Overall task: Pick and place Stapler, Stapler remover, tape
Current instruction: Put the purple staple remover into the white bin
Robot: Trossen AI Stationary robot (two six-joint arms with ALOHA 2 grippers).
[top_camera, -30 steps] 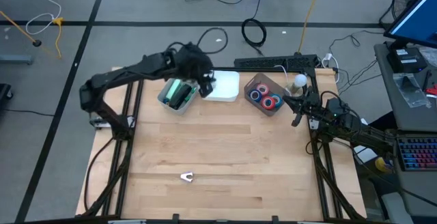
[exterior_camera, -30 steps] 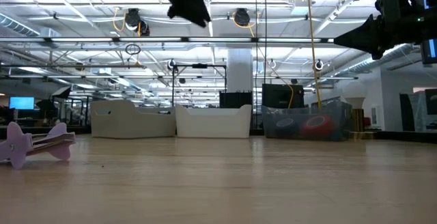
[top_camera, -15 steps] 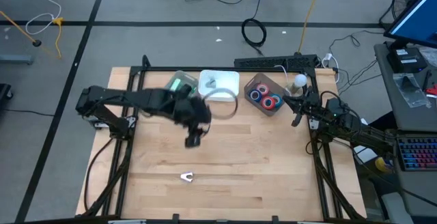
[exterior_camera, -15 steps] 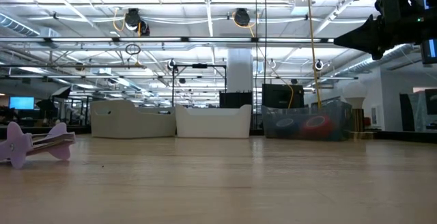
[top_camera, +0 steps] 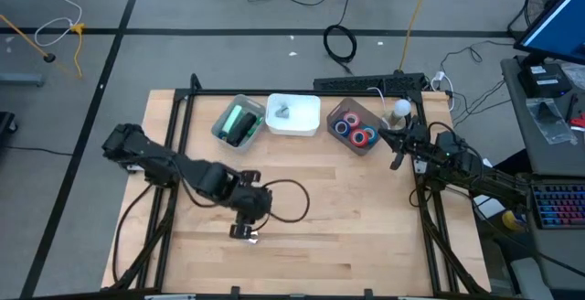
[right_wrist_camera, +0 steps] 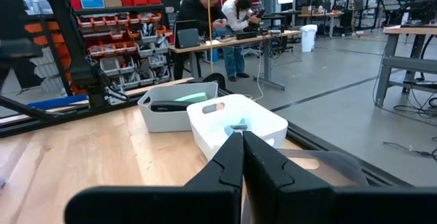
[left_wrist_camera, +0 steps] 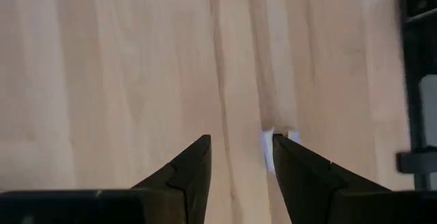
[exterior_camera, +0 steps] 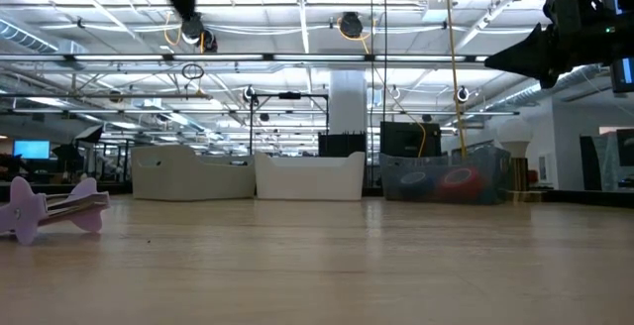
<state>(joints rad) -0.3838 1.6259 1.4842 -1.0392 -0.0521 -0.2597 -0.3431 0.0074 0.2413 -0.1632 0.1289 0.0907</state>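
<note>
A pale staple remover (top_camera: 250, 237) lies on the table near its front middle and shows lilac at the left of the low view (exterior_camera: 50, 208). My left gripper (top_camera: 245, 230) hangs open high above it, pointing down. In the left wrist view a white bit of the remover (left_wrist_camera: 268, 147) peeks out beside one finger. A green and black stapler (top_camera: 240, 123) lies in a grey bin. Another remover (top_camera: 281, 112) sits in the white bin (top_camera: 306, 122). Blue and red tape rolls (top_camera: 355, 129) fill a clear bin. My right gripper (right_wrist_camera: 241, 149) waits shut at the table's right edge.
The three bins stand in a row along the table's far edge. A black frame (top_camera: 366, 84) runs around the table. A white ball-shaped thing (top_camera: 401, 108) stands at the far right corner. People work at benches in the room behind (right_wrist_camera: 235, 19). Bare wood lies between bins and remover.
My left gripper has swung from above the bins at the far edge toward the table's near edge and somewhat lower. It now stands over the staple remover, its fingers as wide apart as before. The staple remover has not moved.
</note>
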